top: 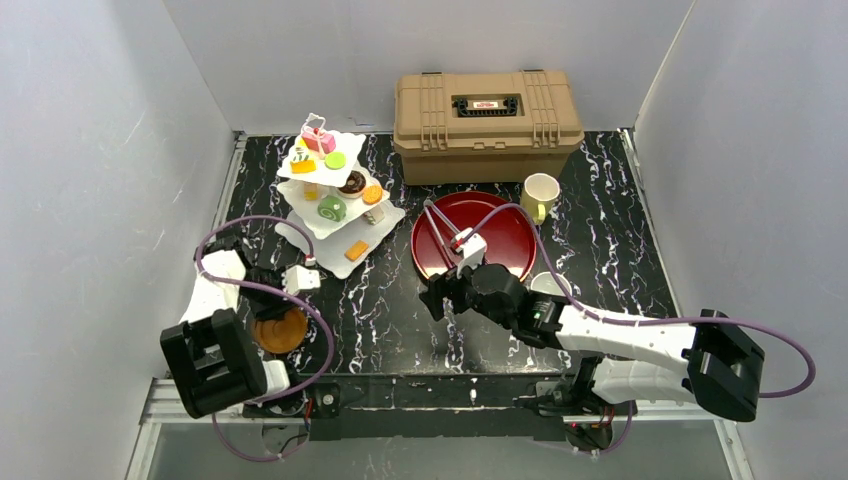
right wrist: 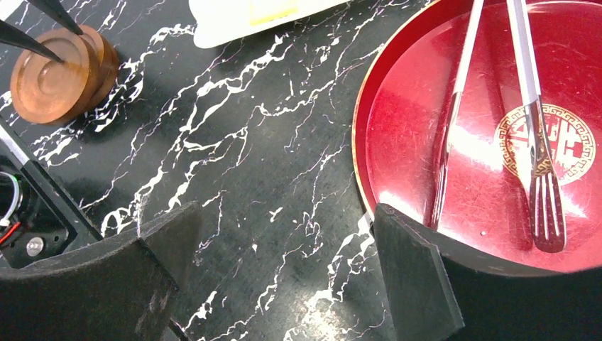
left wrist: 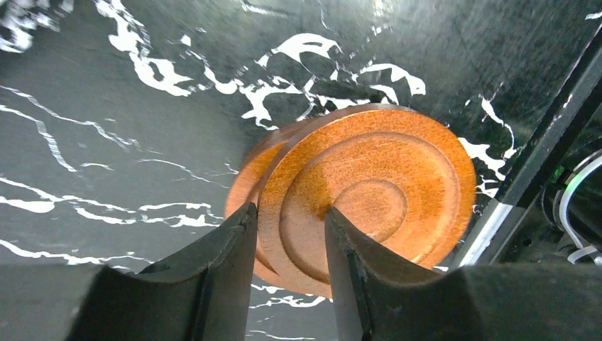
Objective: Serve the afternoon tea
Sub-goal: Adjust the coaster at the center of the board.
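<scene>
Two brown coasters lie stacked near the table's front left; they also show in the right wrist view. My left gripper is closing on the top coaster across its rim, one finger at the outer edge and one over its face. My right gripper is open and empty over the table, left of the dark red tray. The white three-tier stand at the back left holds several toy pastries. The cream-yellow mug stands behind the tray. The white mug is partly hidden by my right arm.
Metal tongs lie on the dark red tray. The tan plastic case stands at the back. The table's front rail runs close beside the coasters. Grey walls enclose the table on three sides.
</scene>
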### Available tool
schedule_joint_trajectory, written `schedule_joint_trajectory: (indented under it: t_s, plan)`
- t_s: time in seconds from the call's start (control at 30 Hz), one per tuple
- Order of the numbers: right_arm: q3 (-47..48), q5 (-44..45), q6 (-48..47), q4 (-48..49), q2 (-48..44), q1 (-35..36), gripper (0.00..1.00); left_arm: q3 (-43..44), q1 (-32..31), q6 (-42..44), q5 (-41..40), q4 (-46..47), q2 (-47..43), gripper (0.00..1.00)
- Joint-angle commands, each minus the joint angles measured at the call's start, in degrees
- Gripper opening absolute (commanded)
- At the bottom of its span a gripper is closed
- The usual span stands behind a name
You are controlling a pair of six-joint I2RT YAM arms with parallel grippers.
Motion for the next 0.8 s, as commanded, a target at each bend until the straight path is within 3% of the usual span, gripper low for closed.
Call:
schedule_joint_trajectory:
  t_s: [0.0, 0.37, 0.47, 0.63, 0.77]
  plan:
    - [-0.1, 1.6, 0.6, 2.3, -1.6, -0.3, 0.98, 5.2, -3.4, -1.8, 6.1, -4.8, -4.2, 0.28]
    - [-0.9, 2.1, 0.5, 1.7, -2.7, -0.7, 0.98, 8.4, -21.0, -12.7, 10.6, -8.1, -5.7, 0.28]
    - [-1.3, 0.7, 0.8, 2.2, -2.3, -0.7, 0.98, 9.5, -21.4, -14.6, 7.1, -7.7, -5.0, 0.39]
    - [-0.9, -5.2, 3.0, 9.3, 4.1, -0.7, 0.98, 12.8, -9.8, -12.4, 6.0, -7.8, -3.3, 0.57]
    - [5.2, -14.3, 5.2, 16.6, 16.0, -0.7, 0.98, 17.4, 1.8, -9.6, 6.1, -9.6, 1.5, 0.61]
